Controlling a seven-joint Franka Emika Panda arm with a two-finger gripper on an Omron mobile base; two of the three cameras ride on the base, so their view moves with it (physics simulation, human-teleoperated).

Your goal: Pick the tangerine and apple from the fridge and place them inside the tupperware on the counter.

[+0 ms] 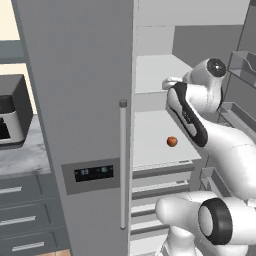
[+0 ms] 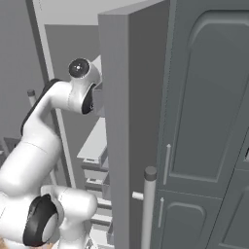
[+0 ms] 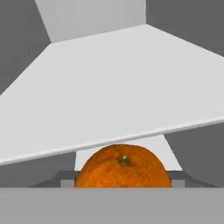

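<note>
The fridge (image 1: 75,100) stands with its right side open, white shelves showing. My arm reaches onto the upper shelf, where the gripper (image 1: 166,83) sits at the shelf's right edge. In the hand view the tangerine (image 3: 123,168), bright orange with a tiny green stem spot, sits right at the bottom centre where the fingertips are. The fingers themselves are partly hidden, and the gripper looks shut on the fruit. The apple (image 1: 172,141), darker red-orange, rests on the shelf below, under my forearm. The tupperware is out of view. A strip of the counter (image 1: 20,155) shows at the left.
A black-and-silver toaster oven (image 1: 12,117) stands on the counter left of the fridge. The fridge's closed left door carries a long bar handle (image 1: 123,165). The open right door (image 2: 131,121) with its bins (image 1: 240,70) hems in the arm. Tall grey cabinets (image 2: 209,121) stand to the right.
</note>
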